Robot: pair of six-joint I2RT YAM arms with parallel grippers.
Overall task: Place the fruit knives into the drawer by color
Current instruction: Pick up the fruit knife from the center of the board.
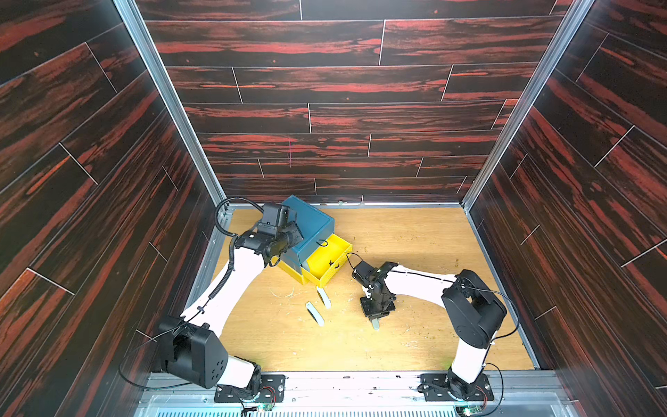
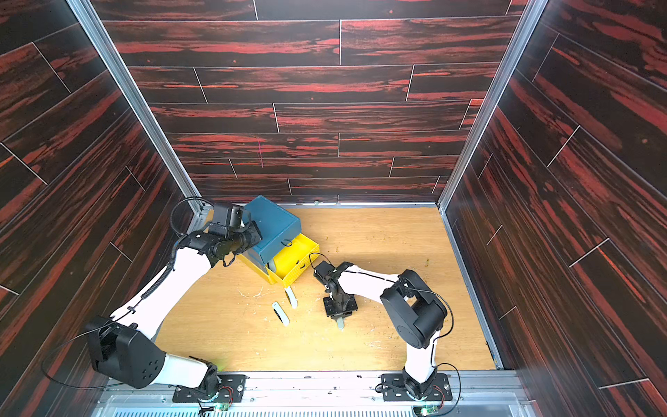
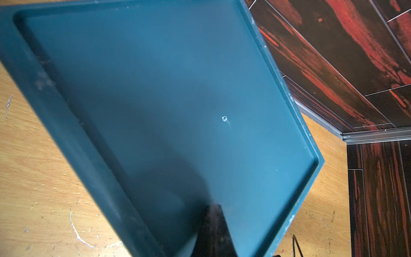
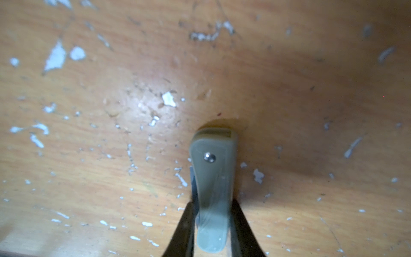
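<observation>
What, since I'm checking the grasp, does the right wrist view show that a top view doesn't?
Only the right wrist: the grey-green knife's metal rivet and the right gripper's fingers close against both its sides. Only a top view: the drawer chest with a yellow drawer pulled out, and two loose knives. Both: that knife and the table.

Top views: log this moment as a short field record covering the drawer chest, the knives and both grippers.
drawer chest: teal top, one yellow drawer pulled open
first loose knife: on the table, just in front of the open drawer
second loose knife: on the table beside the first
left gripper: shut, at the chest's teal top
right gripper: shut on a grey-green knife, low over the table
</observation>
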